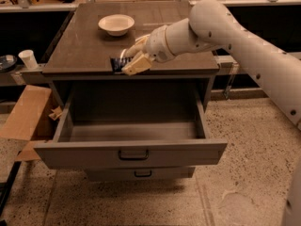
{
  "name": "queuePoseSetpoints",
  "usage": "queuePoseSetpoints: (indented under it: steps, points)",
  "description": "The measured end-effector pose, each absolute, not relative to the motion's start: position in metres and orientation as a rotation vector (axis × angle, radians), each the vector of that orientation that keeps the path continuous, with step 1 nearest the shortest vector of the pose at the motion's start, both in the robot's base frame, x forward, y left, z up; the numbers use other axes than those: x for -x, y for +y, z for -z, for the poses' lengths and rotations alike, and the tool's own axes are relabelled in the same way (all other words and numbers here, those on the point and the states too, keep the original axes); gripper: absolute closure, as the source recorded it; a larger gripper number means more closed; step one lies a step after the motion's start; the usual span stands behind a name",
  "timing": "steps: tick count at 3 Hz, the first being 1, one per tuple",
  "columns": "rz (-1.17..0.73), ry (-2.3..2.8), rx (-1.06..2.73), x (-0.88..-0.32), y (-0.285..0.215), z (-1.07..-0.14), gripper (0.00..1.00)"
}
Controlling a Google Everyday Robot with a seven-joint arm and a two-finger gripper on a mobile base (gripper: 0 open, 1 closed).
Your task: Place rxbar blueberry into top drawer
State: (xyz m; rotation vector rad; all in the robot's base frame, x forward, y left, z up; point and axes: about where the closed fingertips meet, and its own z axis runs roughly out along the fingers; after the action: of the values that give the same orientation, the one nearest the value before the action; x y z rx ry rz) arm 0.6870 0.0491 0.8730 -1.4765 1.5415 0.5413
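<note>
The rxbar blueberry (116, 64), a small dark navy bar, is held at the front edge of the dark tabletop (84, 51), just above the open drawer. My gripper (130, 61), with pale fingers, is shut on it from the right and reaches in from the white arm (225, 27). The top drawer (94, 153) is pulled wide open below the bar. Its inside shows nothing in it, and its dark handle (133, 154) faces front.
A white bowl (116, 24) sits at the back of the tabletop. The lower drawer (137, 174) sticks out slightly under the top one. A paper cup (28, 59) and a cardboard box (26, 117) are at the left. The floor is speckled.
</note>
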Motion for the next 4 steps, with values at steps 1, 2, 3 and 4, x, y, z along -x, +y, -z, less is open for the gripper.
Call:
queuePoseSetpoints:
  steps: [1, 2, 3, 4]
  points:
    - [-0.513, 1.602, 1.556, -0.646, 0.055, -0.837, 1.0]
    - [-0.499, 1.668, 1.617, -0.624, 0.057, -0.8, 1.0]
    - [-0.498, 1.684, 1.63, -0.62, 0.059, -0.791, 1.0]
    - [-0.47, 1.718, 1.644, -0.619, 0.062, -0.779, 1.0]
